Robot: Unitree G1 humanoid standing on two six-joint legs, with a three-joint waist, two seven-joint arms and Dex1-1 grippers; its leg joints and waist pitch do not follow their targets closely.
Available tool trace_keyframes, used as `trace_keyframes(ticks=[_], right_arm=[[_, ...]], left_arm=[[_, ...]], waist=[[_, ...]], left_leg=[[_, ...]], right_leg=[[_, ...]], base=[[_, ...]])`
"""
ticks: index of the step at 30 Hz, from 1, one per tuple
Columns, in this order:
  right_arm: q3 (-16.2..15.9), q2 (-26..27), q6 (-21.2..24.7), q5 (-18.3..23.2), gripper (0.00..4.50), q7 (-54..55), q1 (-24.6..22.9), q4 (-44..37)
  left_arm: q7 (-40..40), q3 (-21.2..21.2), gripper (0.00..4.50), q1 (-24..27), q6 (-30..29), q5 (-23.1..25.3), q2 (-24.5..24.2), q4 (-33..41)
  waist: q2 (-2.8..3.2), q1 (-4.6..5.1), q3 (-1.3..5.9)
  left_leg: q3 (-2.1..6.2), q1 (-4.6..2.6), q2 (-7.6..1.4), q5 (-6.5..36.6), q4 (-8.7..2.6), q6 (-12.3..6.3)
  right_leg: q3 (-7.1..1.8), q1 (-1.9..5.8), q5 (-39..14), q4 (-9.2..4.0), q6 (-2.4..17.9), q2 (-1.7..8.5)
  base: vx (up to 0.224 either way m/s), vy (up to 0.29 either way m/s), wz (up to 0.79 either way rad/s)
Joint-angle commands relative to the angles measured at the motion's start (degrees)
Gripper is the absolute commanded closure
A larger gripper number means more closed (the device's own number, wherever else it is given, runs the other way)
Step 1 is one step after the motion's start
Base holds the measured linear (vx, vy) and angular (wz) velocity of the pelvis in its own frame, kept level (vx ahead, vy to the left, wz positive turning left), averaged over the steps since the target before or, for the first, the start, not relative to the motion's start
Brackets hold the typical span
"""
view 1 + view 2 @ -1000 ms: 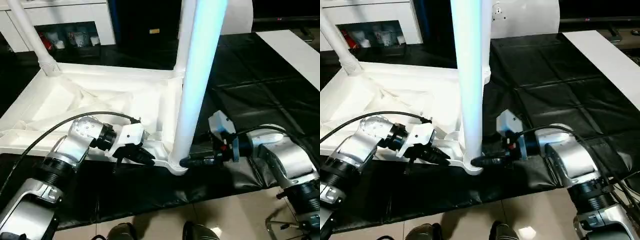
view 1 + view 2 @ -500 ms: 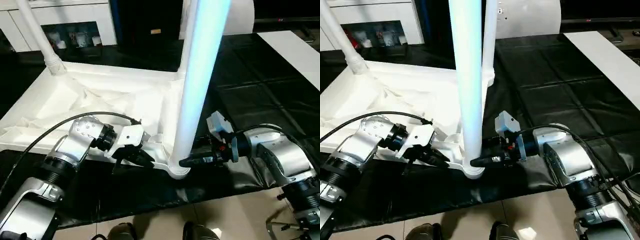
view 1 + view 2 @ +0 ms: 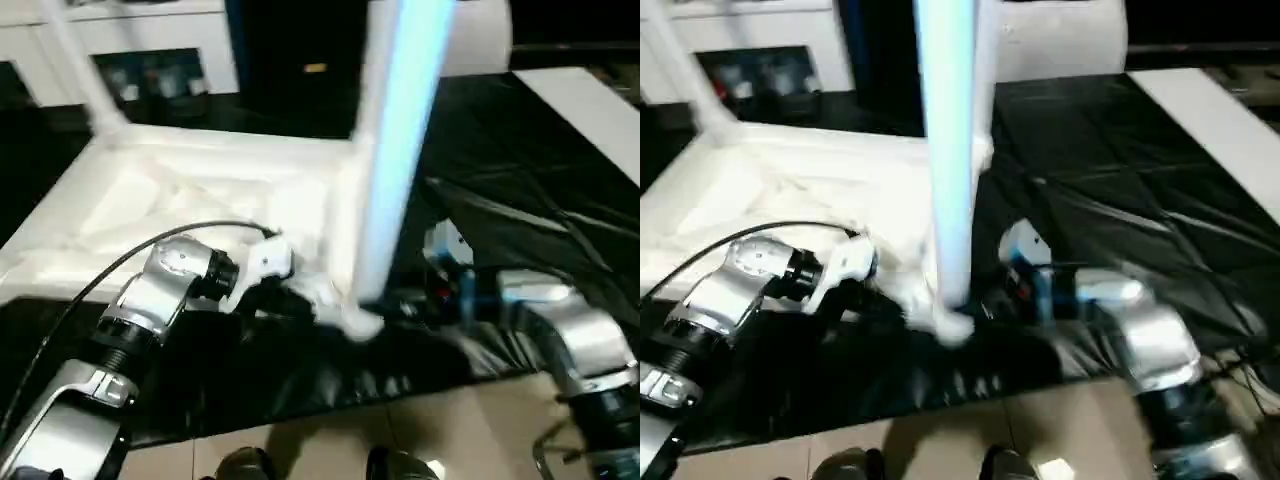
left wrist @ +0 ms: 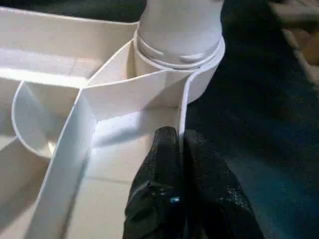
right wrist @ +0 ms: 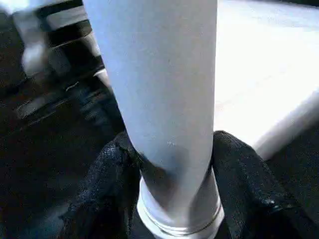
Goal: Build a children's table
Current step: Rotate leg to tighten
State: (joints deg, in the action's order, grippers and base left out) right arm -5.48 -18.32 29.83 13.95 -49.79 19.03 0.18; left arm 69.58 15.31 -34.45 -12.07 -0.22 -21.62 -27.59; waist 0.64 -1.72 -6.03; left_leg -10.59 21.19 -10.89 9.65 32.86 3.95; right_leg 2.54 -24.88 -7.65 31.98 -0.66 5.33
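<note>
Both forearms reach inward, low. Left gripper [image 4: 180, 149] clenched on tabletop [image 3: 190, 190] rim beside corner socket [image 4: 199, 74]. Right gripper [image 5: 172, 164] fingers apparently grasp upright leg [image 3: 395, 150] base; tabletop upside-down on black sheet [image 3: 520, 170].

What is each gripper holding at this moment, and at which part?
The right gripper clasps the near table leg low down, just above its socket. The left gripper pinches the thin rim of the tabletop beside that socket.
</note>
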Motion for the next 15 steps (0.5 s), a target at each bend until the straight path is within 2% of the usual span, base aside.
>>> trace_keyframes(ticks=[1, 2, 3, 4, 5, 6, 7, 8, 9, 10, 11, 12, 13, 14, 15], right_arm=[[-3.99, 7.89, 2.65, -0.64, 2.60, 8.14, 0.65, 0.40], [-3.98, 7.96, 2.65, -0.66, 2.61, 8.23, 0.67, 0.43], [-3.79, 8.66, 2.76, -0.84, 2.61, 9.21, 0.90, 0.81], [-2.65, 12.72, 3.19, -1.84, 2.61, 15.19, 2.35, 3.13], [-2.65, 12.72, 3.19, -1.84, 2.61, 15.19, 2.35, 3.13], [-2.04, 14.74, 3.30, -2.29, 2.61, 18.37, 3.27, 4.57], [-1.30, 16.81, 3.24, -2.86, 2.61, 21.91, 4.19, 5.86], [-1.30, 16.81, 3.24, -2.86, 2.61, 21.91, 4.19, 5.86], [-0.18, 18.91, 3.05, -3.36, 2.61, 25.79, 5.43, 7.66], [0.80, 20.58, 2.91, -3.76, 2.61, 29.03, 6.52, 9.28], [0.88, 20.74, 2.86, -3.91, 2.61, 29.42, 6.62, 9.43], [1.56, 22.13, 2.42, -5.14, 2.61, 32.72, 7.42, 10.67], [2.00, 23.98, 0.74, -6.09, 2.26, 35.16, 8.12, 12.05], [1.91, 24.43, -0.06, -6.73, 2.26, 35.91, 8.09, 12.01], [1.92, 24.53, -0.14, -6.85, 2.26, 36.04, 8.09, 11.99]], left_arm=[[-9.39, 0.33, 4.50, -0.27, -3.60, -0.55, 7.08, 2.16], [-9.46, 0.32, 4.50, -0.27, -3.63, -0.53, 7.11, 2.16], [-10.20, 0.15, 4.50, -0.38, -3.91, -0.44, 7.49, 2.07], [-15.02, -1.06, 4.50, -1.16, -5.76, 0.07, 9.84, 1.49], [-15.02, -1.06, 4.50, -1.16, -5.76, 0.07, 9.84, 1.49], [-17.83, -1.90, 4.50, -1.70, -6.95, 0.17, 11.17, 1.10], [-20.63, -2.70, 4.50, -2.16, -8.61, 0.38, 12.43, 1.03], [-20.63, -2.70, 4.50, -2.16, -8.61, 0.38, 12.43, 1.03], [-23.64, -3.30, 4.50, -2.75, -9.39, 1.00, 13.51, 0.63], [-25.93, -3.81, 4.50, -3.16, -10.27, 1.37, 14.44, 0.38], [-26.20, -3.87, 4.50, -3.19, -10.32, 1.44, 14.54, 0.37], [-28.47, -4.32, 4.50, -3.45, -10.76, 2.08, 15.36, 0.28], [-30.36, -4.09, 4.50, -3.49, -11.83, 3.28, 16.09, 0.64], [-30.35, -3.59, 4.50, -3.33, -11.78, 3.85, 15.95, 0.82], [-30.36, -3.53, 4.50, -3.29, -11.81, 3.94, 15.94, 0.87]], waist=[[-0.54, 0.88, 2.44], [-0.42, 1.25, 2.41], [-0.05, 1.77, 2.54], [0.19, 2.49, 2.40], [0.47, 2.74, 2.29], [0.34, 3.26, 2.06], [0.52, 3.51, 1.79], [0.63, 4.07, 1.67], [0.73, 4.37, 1.38], [1.17, 4.95, 1.22], [1.80, 4.80, 0.81], [2.56, 3.73, 0.72], [1.62, 2.54, 0.06], [0.66, 2.39, -0.28], [-2.09, 2.91, -0.61]], left_leg=[[1.71, -0.37, -0.72, 25.20, -4.76, 0.46], [1.78, -0.34, -0.71, 25.71, -4.78, 0.49], [2.14, -0.78, -0.74, 27.55, -4.83, 0.31], [2.29, -0.58, -0.92, 28.53, -5.06, -0.10], [2.43, -0.63, -1.07, 29.32, -5.23, -0.05], [2.62, -0.87, -1.03, 31.25, -5.33, -0.24], [2.59, -1.21, -1.09, 32.44, -5.37, -0.20], [2.60, -1.86, -1.04, 33.89, -5.22, -0.26], [2.86, -1.86, -1.27, 35.29, -5.51, -0.55], [3.47, -1.67, -2.07, 38.86, -6.44, -0.27], [3.77, -1.24, -2.96, 41.82, -7.57, 0.03], [3.88, -0.18, -5.19, 47.29, -10.57, 0.89], [2.45, 0.25, -5.47, 49.32, -12.85, 0.79], [1.23, -0.72, -4.24, 48.04, -11.86, 0.82], [-0.46, -9.71, 3.09, 31.93, 2.09, 0.97]], right_leg=[[0.02, 2.39, -43.27, -5.91, 2.11, 1.99], [0.15, 2.29, -43.13, -6.05, 2.13, 1.90], [0.75, 2.34, -42.52, -6.54, 2.31, 1.95], [1.16, 2.70, -40.11, -6.56, 3.01, 1.93], [1.47, 2.75, -39.26, -6.59, 3.55, 2.02], [2.19, 2.96, -39.06, -7.26, 3.17, 1.88], [2.30, 2.67, -39.49, -7.44, 3.20, 1.85], [2.93, 2.61, -39.93, -8.09, 3.07, 1.91], [4.10, 3.28, -40.37, -8.66, 2.19, 1.88], [4.98, 4.40, -36.88, -7.95, 1.84, 1.57], [4.88, 5.07, -33.69, -6.45, 2.38, 1.46], [3.05, 6.61, -21.04, 0.37, 4.85, 1.45], [1.23, 6.16, -16.58, 3.44, 4.95, 0.95], [0.54, 4.62, -23.27, 1.74, 4.19, 0.52], [4.19, -5.04, -57.46, -13.42, -1.95, 1.45]], base=[[0.000, 0.000, 0.00], [0.000, 0.000, 0.00], [0.000, 0.000, 0.00], [0.000, 0.000, 0.00], [0.000, 0.000, 0.00], [0.000, 0.000, 0.00], [0.000, 0.000, 0.00], [0.000, 0.000, 0.00], [0.000, 0.000, 0.00], [0.000, 0.000, 0.00], [0.000, 0.000, 0.00], [-0.063, -0.006, 0.03], [-0.042, -0.061, 0.16], [-0.042, -0.061, 0.16], [0.072, -0.104, 0.19]])
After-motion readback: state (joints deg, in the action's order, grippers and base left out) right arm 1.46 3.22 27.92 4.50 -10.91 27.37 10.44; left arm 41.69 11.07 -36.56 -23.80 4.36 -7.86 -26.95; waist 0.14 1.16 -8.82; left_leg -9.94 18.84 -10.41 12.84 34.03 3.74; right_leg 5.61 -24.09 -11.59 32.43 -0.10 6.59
